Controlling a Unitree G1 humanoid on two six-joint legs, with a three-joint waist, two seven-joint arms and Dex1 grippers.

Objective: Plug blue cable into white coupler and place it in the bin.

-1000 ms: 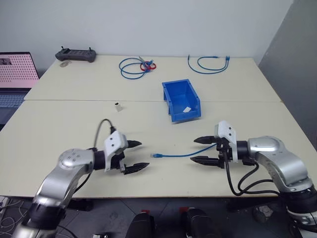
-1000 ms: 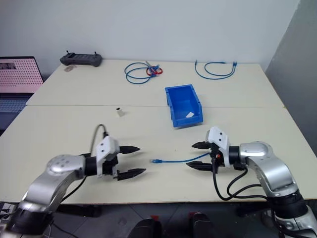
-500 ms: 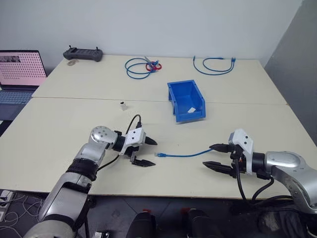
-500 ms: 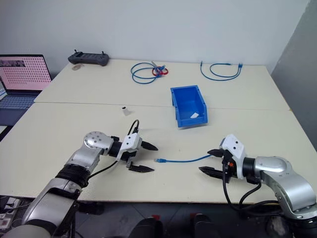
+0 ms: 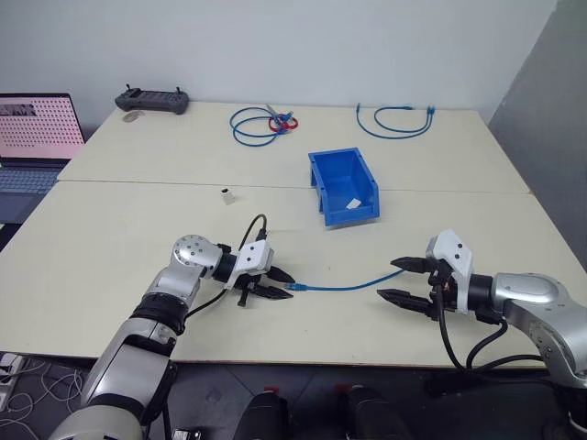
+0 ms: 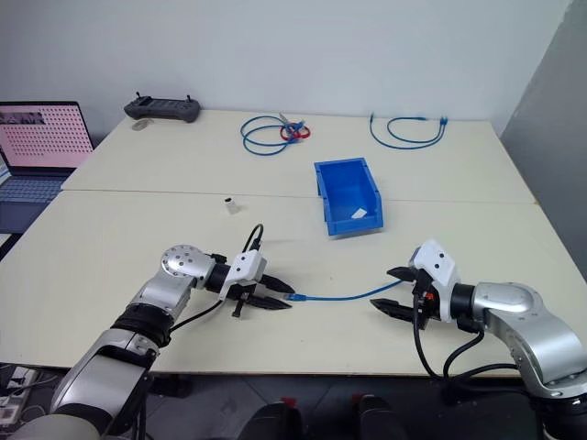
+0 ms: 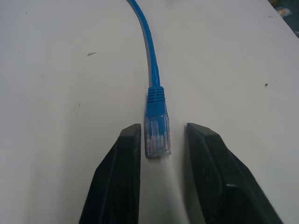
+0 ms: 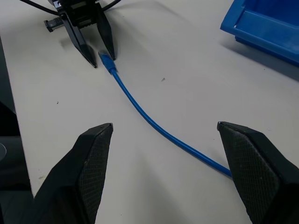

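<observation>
A: Two grippers on one cable. The left gripper (image 7: 157, 154) has its jaws narrowed around the clear plug of the blue cable (image 5: 344, 285), a thin gap on each side, so not quite pinching. The right gripper (image 5: 402, 280) stands wide open astride the other end, holding nothing.

B: Where's everything else?

A: The cable lies flat on the table (image 5: 110, 238) between the two arms. The white coupler (image 5: 225, 194) stands well apart, farther back toward the left. The bin (image 5: 344, 187) sits behind the cable, a white scrap inside it.

B: What could go wrong?

A: The plug is small and slick. If the jaws close off-centre, I'd expect it to squirt forward or twist, leaving it badly angled for the coupler. The coupler is loose too, so pushing in could just shove it away.
</observation>
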